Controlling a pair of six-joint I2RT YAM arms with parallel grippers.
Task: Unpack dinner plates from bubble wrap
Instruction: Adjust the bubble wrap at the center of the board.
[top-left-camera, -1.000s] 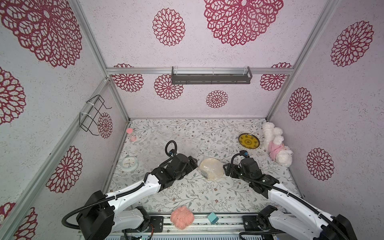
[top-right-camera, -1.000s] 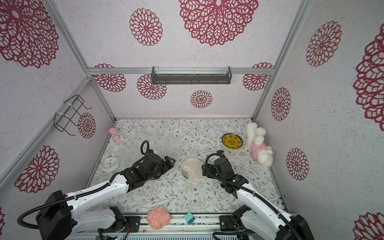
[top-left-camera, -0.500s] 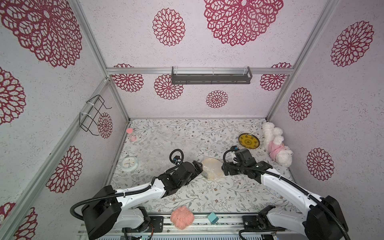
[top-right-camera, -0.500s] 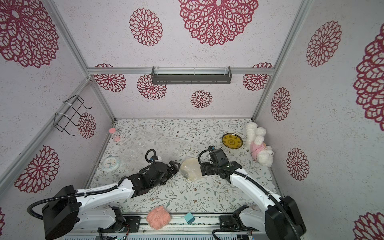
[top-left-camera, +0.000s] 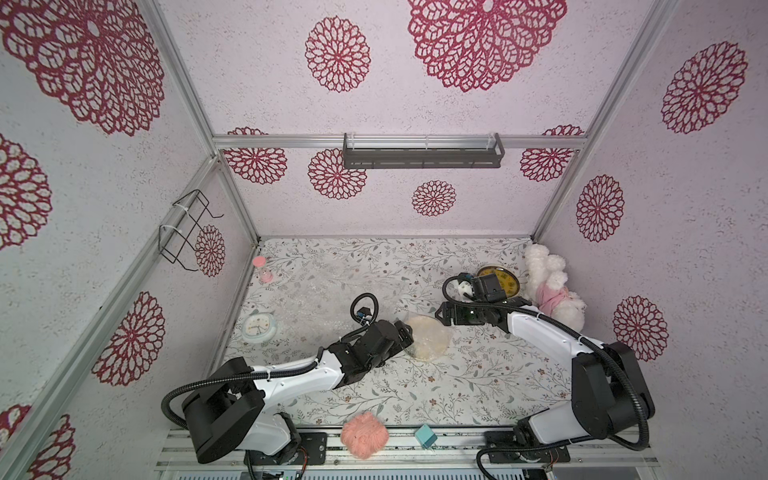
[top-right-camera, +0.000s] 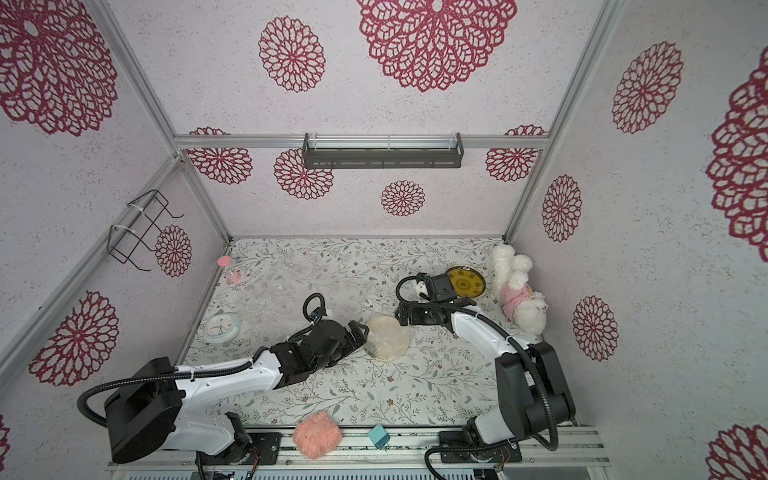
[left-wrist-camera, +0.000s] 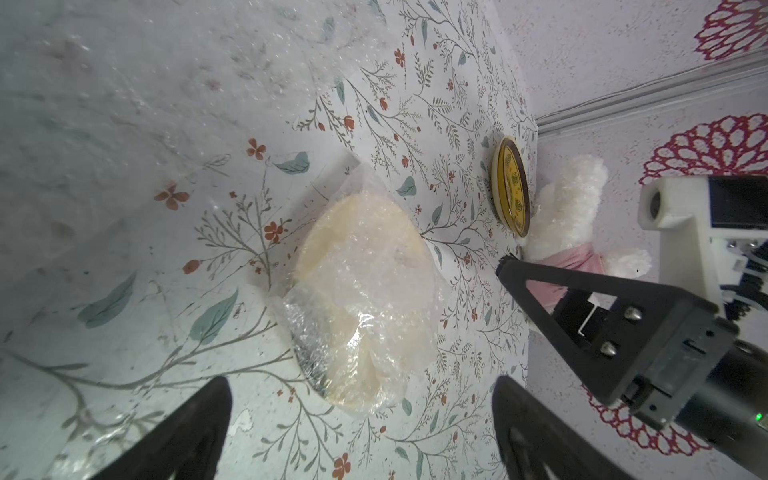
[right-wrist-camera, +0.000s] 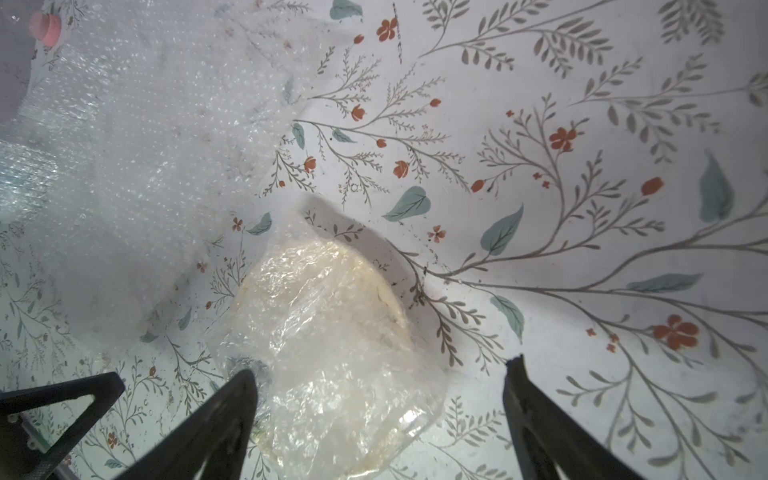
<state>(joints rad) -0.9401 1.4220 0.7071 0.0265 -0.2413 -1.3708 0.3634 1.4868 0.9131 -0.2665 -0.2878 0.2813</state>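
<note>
My left gripper (left-wrist-camera: 359, 386) and my right gripper (right-wrist-camera: 380, 368) both stand wide open and hold nothing, 1 on each side of the cream plate (top-left-camera: 426, 337). This plate lies in the middle of the table (top-left-camera: 457, 395), not yet out of its bubble wrap (left-wrist-camera: 365, 291). The yellow plate (top-right-camera: 467, 283) lies bare at the back, beside the plush toy (top-left-camera: 548, 286). Loose sheets (top-left-camera: 316, 297) lie empty toward the left. I judge 1 plate done and this 1 remaining; I see no other.
</note>
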